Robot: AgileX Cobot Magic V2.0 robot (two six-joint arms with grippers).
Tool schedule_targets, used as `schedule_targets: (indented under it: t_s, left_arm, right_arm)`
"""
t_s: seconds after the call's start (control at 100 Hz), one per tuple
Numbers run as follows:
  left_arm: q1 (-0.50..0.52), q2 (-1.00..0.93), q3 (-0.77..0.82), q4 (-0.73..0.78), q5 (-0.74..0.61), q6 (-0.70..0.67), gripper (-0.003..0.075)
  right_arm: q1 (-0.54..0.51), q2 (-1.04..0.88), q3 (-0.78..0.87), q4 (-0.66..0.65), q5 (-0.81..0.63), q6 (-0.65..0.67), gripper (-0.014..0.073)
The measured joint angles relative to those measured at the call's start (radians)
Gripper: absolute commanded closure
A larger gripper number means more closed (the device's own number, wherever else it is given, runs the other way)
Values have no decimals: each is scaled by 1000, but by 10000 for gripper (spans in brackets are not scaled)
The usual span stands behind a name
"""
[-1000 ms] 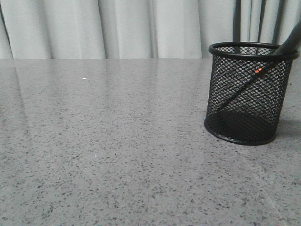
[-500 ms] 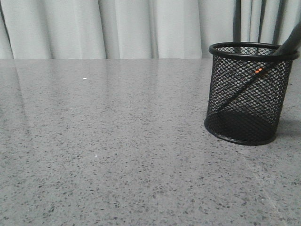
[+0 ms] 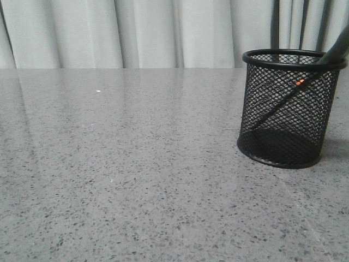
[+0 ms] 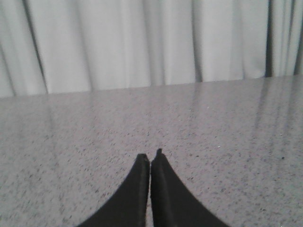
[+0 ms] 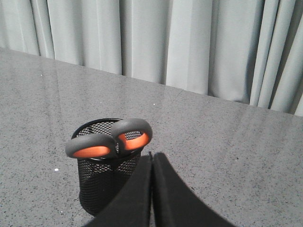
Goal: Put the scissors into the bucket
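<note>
We log no change over the last second: the grey-and-orange-handled scissors stand blades-down in the black wire-mesh bucket, just ahead of the right claw, pressed together and empty. Left claw likewise closed over bare worktop. Task looks complete.

The bucket stood upright on the table, far right, w/ curtains behind the table's back edge. The scissors sat in it, blades down, tilted, handles above the rim.
</note>
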Motion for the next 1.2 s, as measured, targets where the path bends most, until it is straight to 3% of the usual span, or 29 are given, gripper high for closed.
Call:
schedule_targets:
  t_s: [0.24, 1.2]
  left_arm:
    - [155, 0, 0, 77, 215, -69, 741]
    - [177, 0, 0, 117, 227, -74, 741]
  right_arm:
    - [0, 0, 0, 0, -1, 0, 638]
    - [0, -2, 0, 0, -1, 0, 638]
